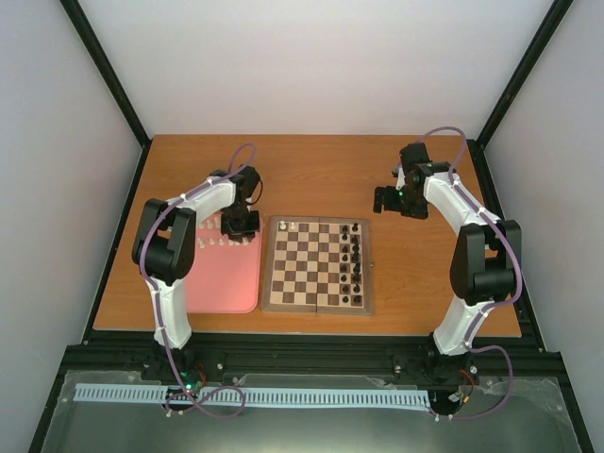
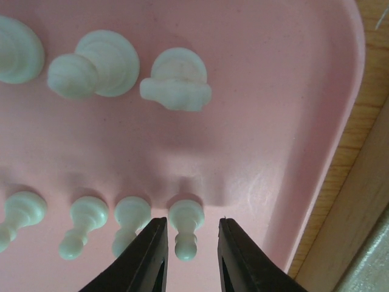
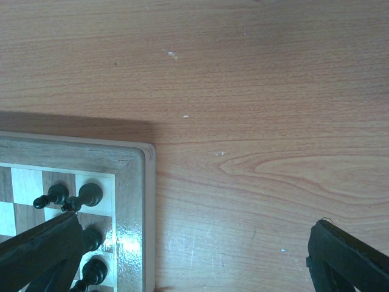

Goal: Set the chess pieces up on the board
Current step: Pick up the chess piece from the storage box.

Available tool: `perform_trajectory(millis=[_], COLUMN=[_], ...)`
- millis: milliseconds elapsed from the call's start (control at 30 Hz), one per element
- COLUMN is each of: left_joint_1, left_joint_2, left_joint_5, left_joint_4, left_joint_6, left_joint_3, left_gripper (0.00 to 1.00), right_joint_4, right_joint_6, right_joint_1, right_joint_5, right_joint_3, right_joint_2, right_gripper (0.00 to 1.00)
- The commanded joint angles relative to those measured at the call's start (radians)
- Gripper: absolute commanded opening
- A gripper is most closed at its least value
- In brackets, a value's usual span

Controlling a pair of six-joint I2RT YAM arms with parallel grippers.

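From above, the left arm (image 1: 189, 212) covered the far end of the plain pink rounded tray (image 1: 226, 283). The tiny cream chess pieces (image 1: 219, 243) there were too small to tell by kind. The left wrist view cut off the left black fingers (image 2: 149, 261) at its bottom edge and a round cream piece (image 2: 17, 48) at its left edge. In the right wrist view the square wooden checkered board (image 3: 130, 201) ran out past the left and bottom edges. There the right black fingers (image 3: 42, 249) hid parts of the small black pieces (image 3: 91, 237).
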Motion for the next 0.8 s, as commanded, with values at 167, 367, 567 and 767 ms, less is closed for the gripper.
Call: perform_trajectory(millis=[167,367,567,767], left_joint_1=[-0.007,-0.006,-0.018,-0.123], left_joint_2=[0.02,0.024,0.009,-0.011], left_joint_5=[0.006,0.003,-0.018,-0.048], left_joint_4=[0.017,0.013,-0.037,-0.169], left_joint_6=[-0.002,0.007,0.025,0.062], left_joint_3=[0.016,0.014,0.059,0.217], left_gripper=[0.15,0.08,0.04,0.04], right_joint_4=[0.006,0.006,0.006,0.009], right_joint_6=[-0.005,-0.003,-0.004,-0.004], right_joint_1=[-0.009,-0.009,-0.01,-0.009], right_joint_5=[0.008,0.006,0.01,0.011], right_joint_3=[0.007,0.008,0.005,0.002], right_joint_2=[0.005,0.008,0.006,0.008], right_gripper=[1.0,1.0,1.0,1.0])
